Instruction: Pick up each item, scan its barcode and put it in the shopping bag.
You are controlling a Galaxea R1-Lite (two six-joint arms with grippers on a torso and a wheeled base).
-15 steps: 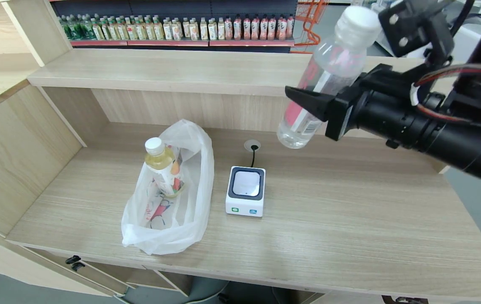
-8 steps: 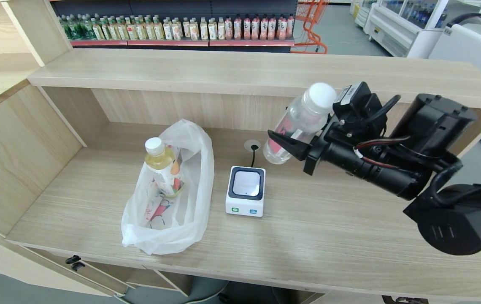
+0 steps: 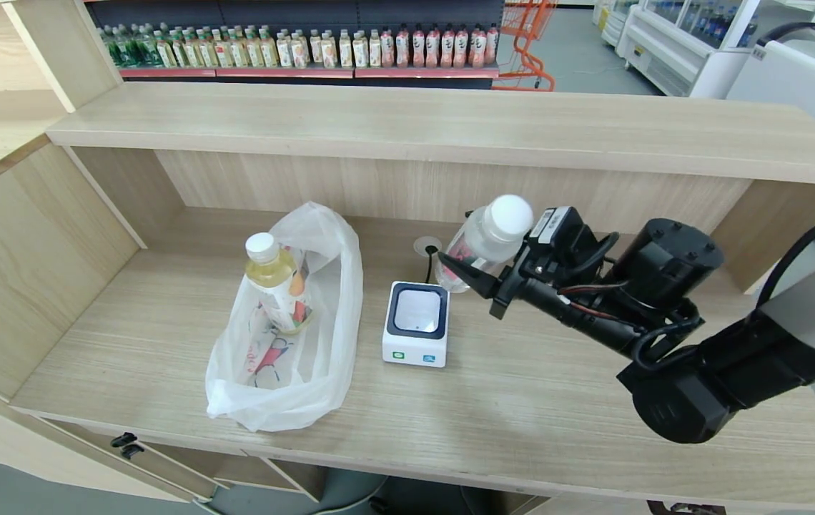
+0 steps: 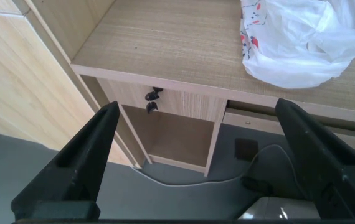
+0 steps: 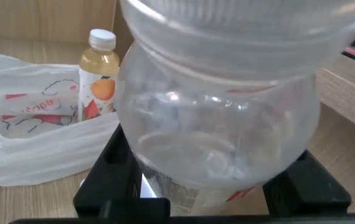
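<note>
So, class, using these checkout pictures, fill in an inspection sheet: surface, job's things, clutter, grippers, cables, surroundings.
Surface: wooden counter with a raised ledge behind.
Job's things: tea bottle upright in the open bag; scanner beside the bag, window up; water bottle tilted in the air just behind the scanner.
Clutter: nothing seen.
Grippers: right gripper shut on the water bottle; left gripper open, holding nothing, in front of the counter, a little above its top.
Cables: the scanner's cable runs back into a hole in the counter.
Surroundings: drink shelves, orange rack, freezers.
</note>
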